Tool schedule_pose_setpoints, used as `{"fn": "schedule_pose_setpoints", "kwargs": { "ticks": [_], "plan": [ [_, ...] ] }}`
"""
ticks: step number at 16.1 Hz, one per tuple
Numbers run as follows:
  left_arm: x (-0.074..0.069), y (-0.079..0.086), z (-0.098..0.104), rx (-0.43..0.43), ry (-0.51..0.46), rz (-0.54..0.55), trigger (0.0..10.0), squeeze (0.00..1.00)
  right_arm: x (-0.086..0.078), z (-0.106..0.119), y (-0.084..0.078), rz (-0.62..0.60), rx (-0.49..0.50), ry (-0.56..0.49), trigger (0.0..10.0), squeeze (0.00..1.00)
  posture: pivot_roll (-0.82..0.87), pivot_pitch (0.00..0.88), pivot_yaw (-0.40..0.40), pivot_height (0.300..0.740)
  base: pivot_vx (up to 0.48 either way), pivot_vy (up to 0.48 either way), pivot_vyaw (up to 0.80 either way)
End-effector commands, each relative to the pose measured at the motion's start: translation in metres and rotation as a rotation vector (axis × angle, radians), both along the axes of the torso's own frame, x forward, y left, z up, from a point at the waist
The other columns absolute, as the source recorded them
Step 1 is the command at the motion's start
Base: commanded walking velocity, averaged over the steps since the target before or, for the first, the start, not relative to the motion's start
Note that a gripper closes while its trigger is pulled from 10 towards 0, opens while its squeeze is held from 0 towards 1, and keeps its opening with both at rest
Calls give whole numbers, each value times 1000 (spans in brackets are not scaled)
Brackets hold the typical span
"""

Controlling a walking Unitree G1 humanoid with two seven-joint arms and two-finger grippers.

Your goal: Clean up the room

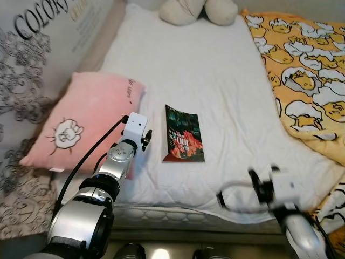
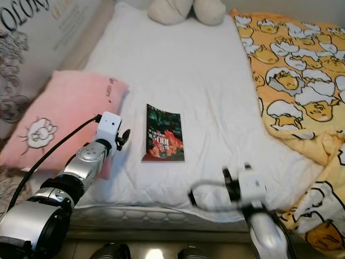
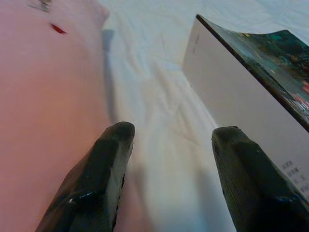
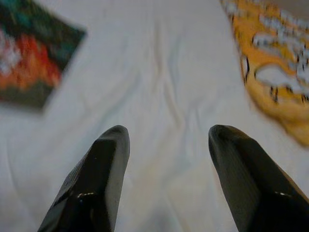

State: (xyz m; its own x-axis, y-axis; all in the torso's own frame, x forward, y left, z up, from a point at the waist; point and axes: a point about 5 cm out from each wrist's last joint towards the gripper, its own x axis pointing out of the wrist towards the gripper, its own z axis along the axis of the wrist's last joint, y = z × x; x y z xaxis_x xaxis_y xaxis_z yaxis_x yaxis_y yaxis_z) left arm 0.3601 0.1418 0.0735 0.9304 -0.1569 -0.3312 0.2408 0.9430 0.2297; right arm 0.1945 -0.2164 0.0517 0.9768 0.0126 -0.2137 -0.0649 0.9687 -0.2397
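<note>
- The right pincer (image 4: 164, 179) hangs low over the near edge of the bed (image 1: 215, 86), blurred in the head views; its two black fingers stand wide apart with only white sheet between them, holding nothing.
- The left pincer (image 3: 171, 174) reaches over the near left part of the bed, in the gap between the pink pillow (image 1: 81, 121) and the book (image 1: 184, 135). Its fingers are spread too and grip nothing; one finger lies close along the pillow's side, the other near the book's edge.
- The book lies flat on the white sheet, cover up, near the middle of the bed and just beside the left pincer, untouched.
- The pink pillow sits at the left side of the bed, leaning towards the wall.
- On the right, a yellow patterned blanket (image 1: 307, 70) lies rumpled, spilling over the bed's side.
- At the far end rests a cream soft toy (image 1: 197, 11).
- As I judge it, tidying has barely begun: book, pillow and blanket all seem left to sort.
</note>
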Motion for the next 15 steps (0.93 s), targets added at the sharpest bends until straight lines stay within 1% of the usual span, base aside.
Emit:
{"fn": "schedule_pose_setpoints", "kwargs": {
  "ticks": [1, 3, 4, 5, 6, 7, 8, 10, 11, 12, 13, 14, 15],
  "plan": [
    [4, -5, 6, -8, -18, 1, 10000, 0, -8, 3, -5, -12, -5, 14, 10000, 0, -302, 177, -42, 740, 0, 0, 0],
    [5, -13, 7, -27, -27, -21, 10000, 0, -15, 4, -3, -13, -4, 25, 10000, 0, -311, 190, -36, 740, 0, 0, 0],
    [5, -13, 7, -27, -27, -21, 10000, 0, -15, 4, -3, -13, -4, 25, 10000, 0, -311, 190, -36, 740, 0, 0, 0],
    [4, -23, 9, -62, -38, -50, 10000, 0, -18, 4, -3, -17, -4, 31, 10000, 0, -314, 197, -33, 740, 0, 0, 0],
    [4, -28, 9, -68, -39, -69, 10000, 0, -19, 3, -3, -19, -3, 35, 10000, 0, -314, 197, -33, 740, 0, 0, 0],
    [0, -42, 3, -74, -11, -116, 10000, 0, -25, 3, -3, -23, -3, 51, 10000, 0, -317, 204, -31, 740, 0, 0, 0],
    [-2, -45, 1, -76, 1, -125, 10000, 0, -26, 2, -3, -23, -3, 54, 10000, 0, -317, 204, -31, 740, 0, 0, 0],
    [-8, -56, -7, -67, 38, -165, 10000, 0, -28, 2, -3, -26, -3, 62, 10000, 0, -320, 208, -31, 740, 0, 0, 0],
    [-10, -65, -8, -94, 46, -188, 10000, 0, -28, 3, -3, -27, -4, 64, 10000, 0, -322, 210, -32, 740, 0, 0, 0],
    [-9, -72, -3, -142, 35, -201, 10000, 0, -29, 3, -4, -27, -6, 67, 10000, 0, -322, 210, -32, 740, 0, 0, 0],
    [-8, -74, 0, -162, 26, -201, 10000, 0, -29, 3, -4, -27, -7, 68, 10000, 0, -321, 210, -33, 740, 0, 0, 0],
    [-4, -70, 6, -180, 3, -179, 10000, 0, -29, 3, -4, -27, -8, 71, 10000, 0, -321, 211, -33, 740, 0, 0, 0],
    [2, -61, 14, -194, -33, -134, 10000, 0, -29, 3, -5, -27, -10, 75, 10000, 0, -320, 211, -34, 740, 0, 0, 0]
  ]
}}
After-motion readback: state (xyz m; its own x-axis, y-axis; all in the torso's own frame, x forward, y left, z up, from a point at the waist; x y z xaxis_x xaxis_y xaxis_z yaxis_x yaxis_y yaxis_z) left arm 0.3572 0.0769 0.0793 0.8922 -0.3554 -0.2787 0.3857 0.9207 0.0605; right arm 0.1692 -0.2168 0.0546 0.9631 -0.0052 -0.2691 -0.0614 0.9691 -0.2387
